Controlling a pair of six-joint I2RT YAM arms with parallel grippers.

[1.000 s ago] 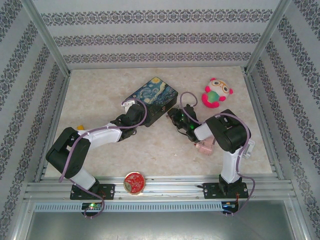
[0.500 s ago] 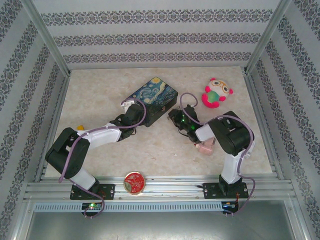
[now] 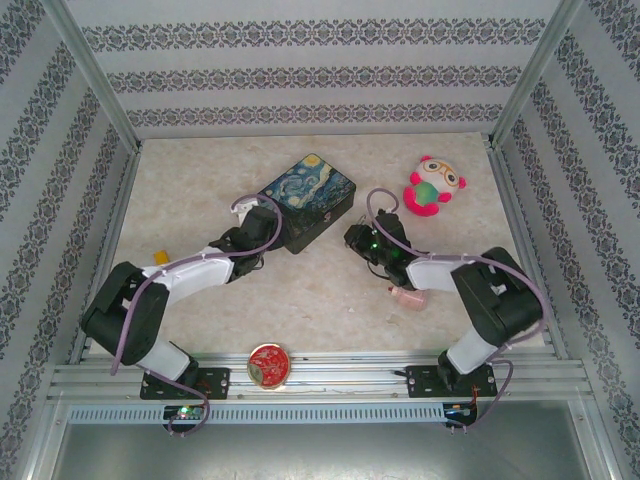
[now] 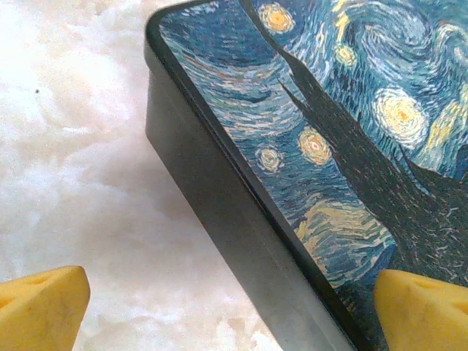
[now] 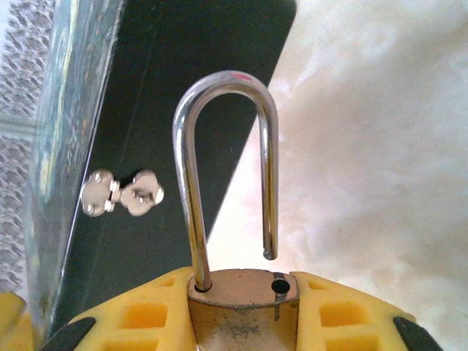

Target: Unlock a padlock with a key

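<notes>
Right pincer: clamps narrowly on brass body of padlock between yellow fingers; holds it with shackle pointing away from pincer, one leg seated, other leg clear of its hole. Shows metal clasp, small and silvery, left of shackle against dark side of Starry Night box. Left pincer: stands wide open, grips nothing, straddles box's edge over marbled tabletop.
</notes>
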